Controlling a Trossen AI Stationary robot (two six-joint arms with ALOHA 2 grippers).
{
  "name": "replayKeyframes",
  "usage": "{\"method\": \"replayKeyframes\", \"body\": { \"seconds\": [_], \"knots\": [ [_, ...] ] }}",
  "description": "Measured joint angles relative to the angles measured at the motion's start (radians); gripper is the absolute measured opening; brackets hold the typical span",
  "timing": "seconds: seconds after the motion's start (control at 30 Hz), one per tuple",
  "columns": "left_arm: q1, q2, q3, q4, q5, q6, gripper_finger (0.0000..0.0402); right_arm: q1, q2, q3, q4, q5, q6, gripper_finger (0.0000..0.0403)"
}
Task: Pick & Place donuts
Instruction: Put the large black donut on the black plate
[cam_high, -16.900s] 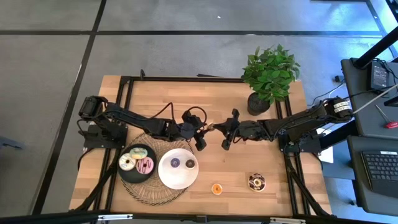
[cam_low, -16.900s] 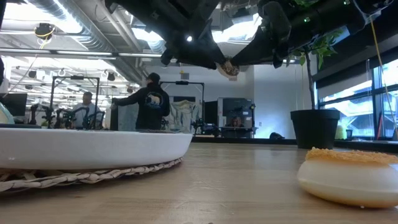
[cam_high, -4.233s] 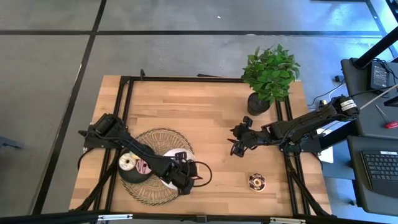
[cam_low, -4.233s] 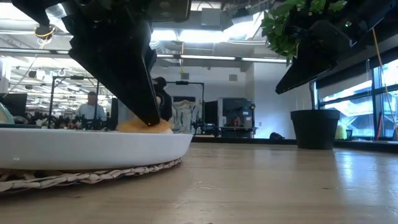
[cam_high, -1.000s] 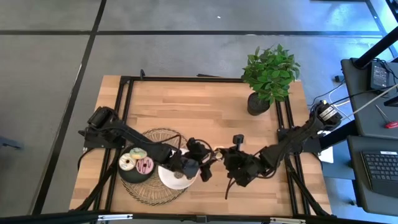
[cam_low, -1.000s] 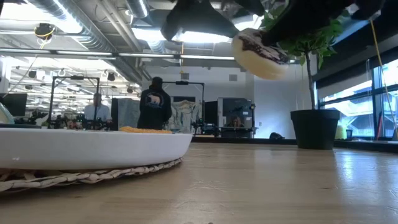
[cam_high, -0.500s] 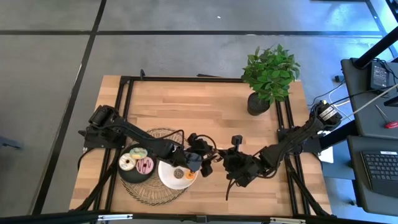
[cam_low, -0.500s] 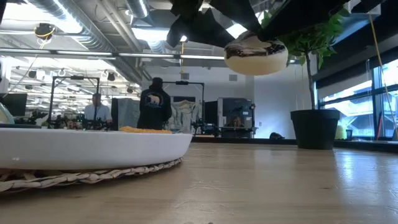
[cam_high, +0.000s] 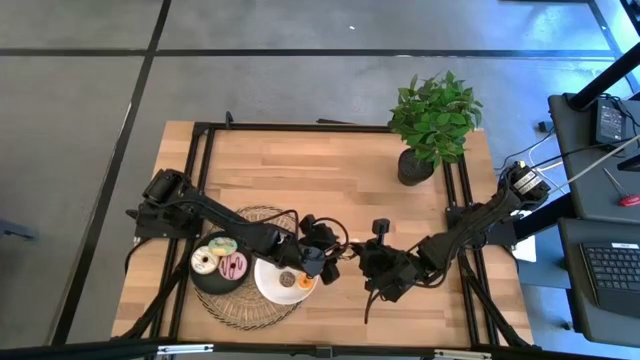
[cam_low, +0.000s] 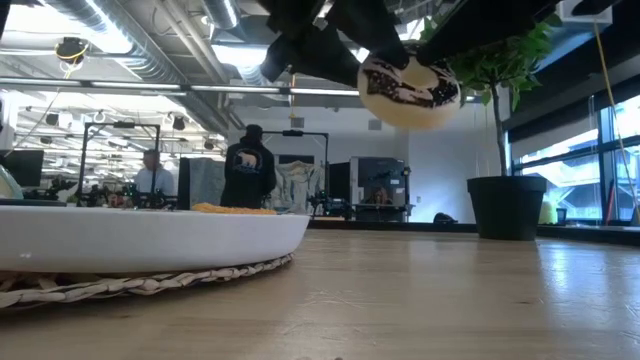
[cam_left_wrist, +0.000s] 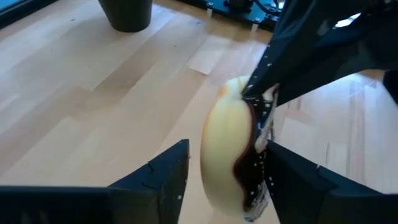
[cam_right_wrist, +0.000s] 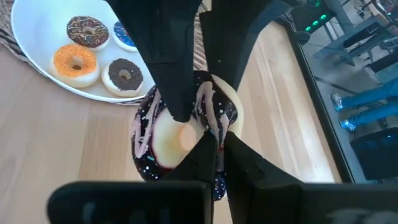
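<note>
A donut with a cream base and dark sprinkled icing (cam_low: 408, 90) hangs in the air between both grippers, over the table's middle. In the left wrist view this donut (cam_left_wrist: 233, 158) stands on edge. My right gripper (cam_right_wrist: 219, 152) is shut on it. My left gripper (cam_left_wrist: 227, 177) is open. Its fingers stand on either side of the donut, one by the cream face with a gap, one close to the iced face; I cannot tell whether that one touches. Orange, brown, blue and dark sprinkled donuts lie on the white plate (cam_right_wrist: 37, 59). My right gripper pinches the donut's ring between its two fingers at one side of the rim (cam_right_wrist: 216, 124), coming from the table's right. The donut is lifted clear of the table and tilted, its iced face turned toward the right wrist camera.
A black plate (cam_high: 205, 280) holding white, green and pink donuts sits beside the white plate (cam_high: 270, 290), both on a round wicker mat (cam_high: 240, 312) at the near left. A potted plant (cam_high: 432, 120) stands at the far right. Bare wood lies under the grippers.
My left gripper has moved toward the table's near side, along with my right gripper, and its open fingers now flank the donut. The donut has been lifted off the table's near right by the right gripper, tipping from level to tilted.
</note>
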Motion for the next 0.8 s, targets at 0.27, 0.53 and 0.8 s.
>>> {"method": "replayKeyframes", "body": {
  "seconds": [0.27, 0.53, 0.8],
  "knots": [
    [0.000, 0.000, 0.000, 0.005, 0.003, 0.000, 0.0118, -0.001, 0.000, 0.000, 0.000, -0.007, -0.001, 0.0022],
    [-0.001, -0.004, 0.000, 0.005, 0.065, 0.009, 0.0070, -0.001, 0.000, 0.000, 0.002, -0.077, -0.002, 0.0067],
    [-0.004, -0.047, -0.002, -0.086, 0.155, -0.005, 0.0066, 0.007, -0.002, 0.083, -0.177, -0.074, 0.031, 0.0209]
  ]
}}
